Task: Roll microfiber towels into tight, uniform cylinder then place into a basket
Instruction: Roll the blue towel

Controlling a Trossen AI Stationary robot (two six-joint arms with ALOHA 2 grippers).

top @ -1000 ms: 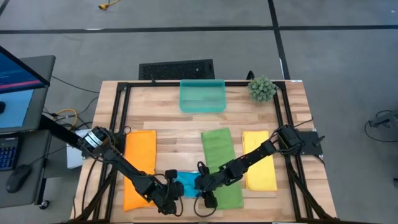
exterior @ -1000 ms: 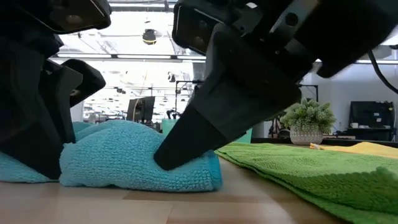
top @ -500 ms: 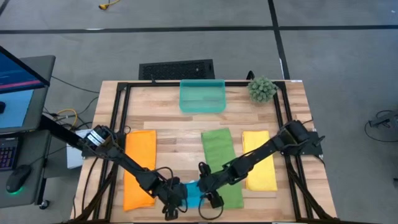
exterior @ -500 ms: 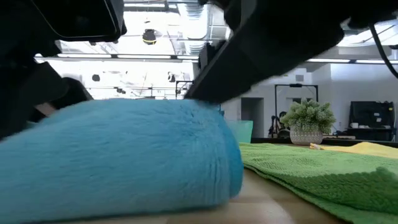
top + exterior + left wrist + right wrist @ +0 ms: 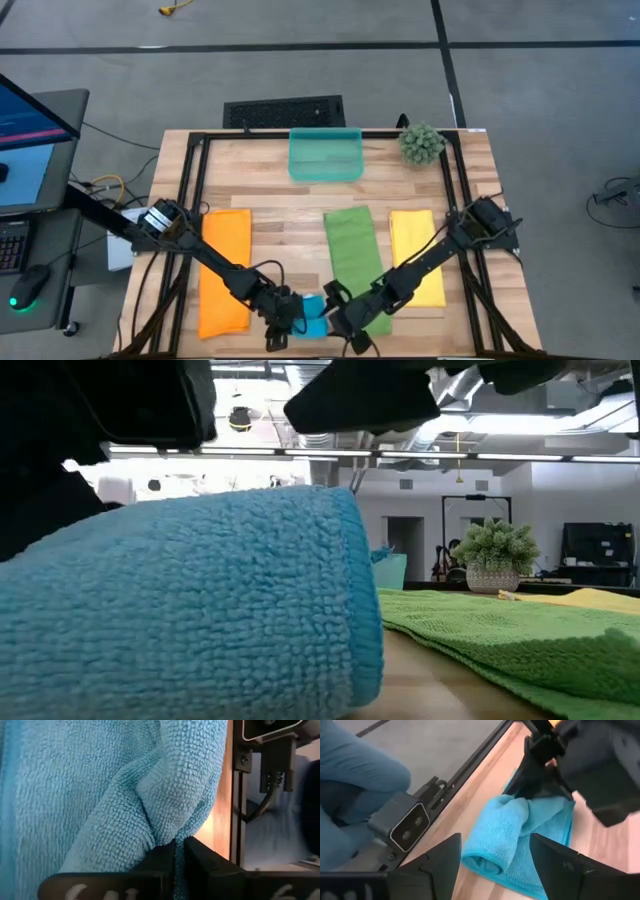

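Observation:
The blue towel (image 5: 313, 316) lies bunched at the table's near edge, between the orange towel (image 5: 223, 270) and the green towel (image 5: 355, 262), and it fills the low view (image 5: 200, 600). My left gripper (image 5: 179, 842) is shut on it. My right gripper (image 5: 495, 840) hovers open just right of and above the heap (image 5: 520, 837), touching nothing. The yellow towel (image 5: 418, 256) lies flat at the right. The teal basket (image 5: 325, 153) stands at the far edge. My left gripper pinches a raised fold of the blue towel (image 5: 165, 827) between its two fingers, where several layers are gathered. The fingers slant down at it from the table's left. The towel is crumpled and slack, with its underside on the wood (image 5: 485, 865).
A spiky green plant (image 5: 421, 143) stands at the far right corner beside the basket. A black frame rail (image 5: 190, 200) runs round the table. A camera block (image 5: 407, 827) sits on the near rail close to the blue towel. A person's leg in blue (image 5: 355, 775) shows beyond the table.
My right gripper has opened, let go of the blue towel, risen and drawn back toward the near right. My left gripper has rolled and shifted slightly nearer, dragging the bunched towel toward the table's near edge, where it now fills the low view.

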